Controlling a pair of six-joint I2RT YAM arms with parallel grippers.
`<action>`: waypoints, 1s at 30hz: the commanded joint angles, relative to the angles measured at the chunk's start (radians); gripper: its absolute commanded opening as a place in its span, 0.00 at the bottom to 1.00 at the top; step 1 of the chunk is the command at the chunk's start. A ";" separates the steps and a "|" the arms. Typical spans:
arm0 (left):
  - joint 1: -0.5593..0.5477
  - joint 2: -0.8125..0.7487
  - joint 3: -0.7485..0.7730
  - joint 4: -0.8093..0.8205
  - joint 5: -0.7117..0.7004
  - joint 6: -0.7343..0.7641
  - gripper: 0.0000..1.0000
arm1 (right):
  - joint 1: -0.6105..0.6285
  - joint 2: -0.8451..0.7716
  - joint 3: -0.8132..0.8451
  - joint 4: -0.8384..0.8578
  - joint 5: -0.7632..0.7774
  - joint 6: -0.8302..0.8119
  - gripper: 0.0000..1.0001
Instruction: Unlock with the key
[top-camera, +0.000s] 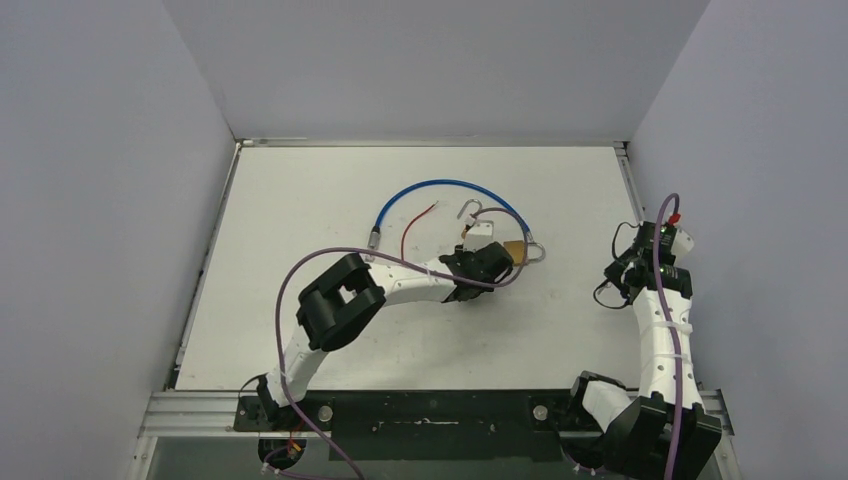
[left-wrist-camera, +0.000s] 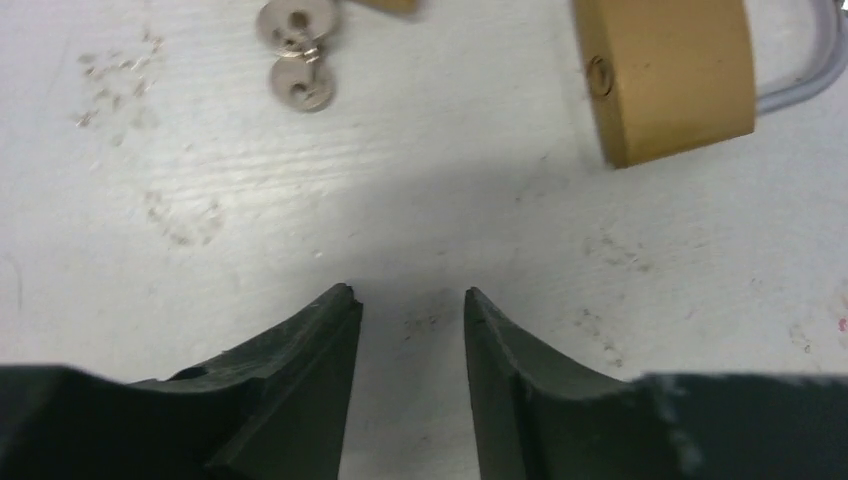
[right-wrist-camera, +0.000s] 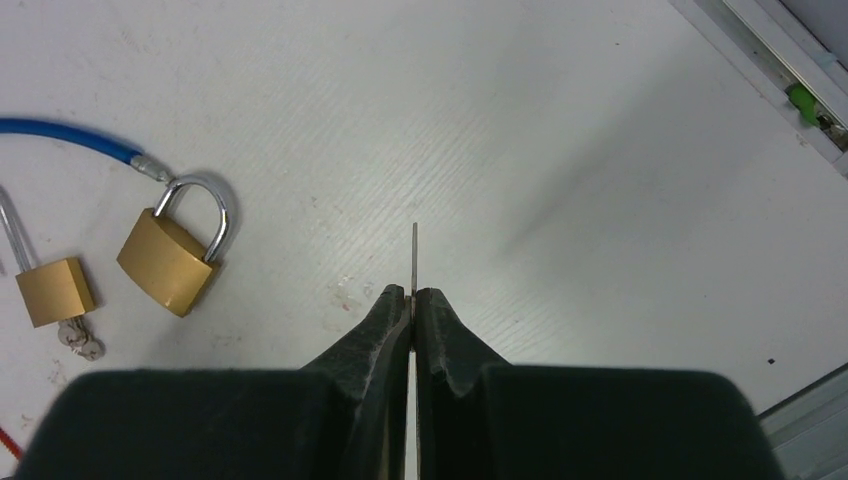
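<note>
Large padlock (left-wrist-camera: 670, 80) cropped by the left wrist view's top edge, its shackle leaving at the right edge, the same lock partly covered overhead by left gripper (top-camera: 495, 262), small padlock (right-wrist-camera: 57, 290) shackle and blue cable (right-wrist-camera: 60, 130) cut by the right wrist view's left edge, key (right-wrist-camera: 414, 255) seen edge-on, its bow hidden inside right gripper (right-wrist-camera: 413, 295).

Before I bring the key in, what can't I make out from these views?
- Top view: the left pincer partly covers the large padlock; keyhole hidden.
- Left wrist view: the small padlock is cut off by the top edge; only its keys and a bit of its body show.
- Right wrist view: the key in the right pincer is edge-on; teeth unreadable.
</note>
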 joint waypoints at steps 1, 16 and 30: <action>0.003 -0.098 -0.106 -0.109 0.011 -0.131 0.49 | 0.010 -0.031 -0.012 0.085 -0.103 -0.048 0.00; 0.203 0.005 0.157 0.389 0.557 0.396 0.84 | 0.089 -0.149 -0.125 0.306 -0.625 -0.202 0.00; 0.194 0.330 0.466 0.426 0.789 0.516 0.74 | 0.097 -0.129 -0.064 0.190 -0.442 -0.208 0.00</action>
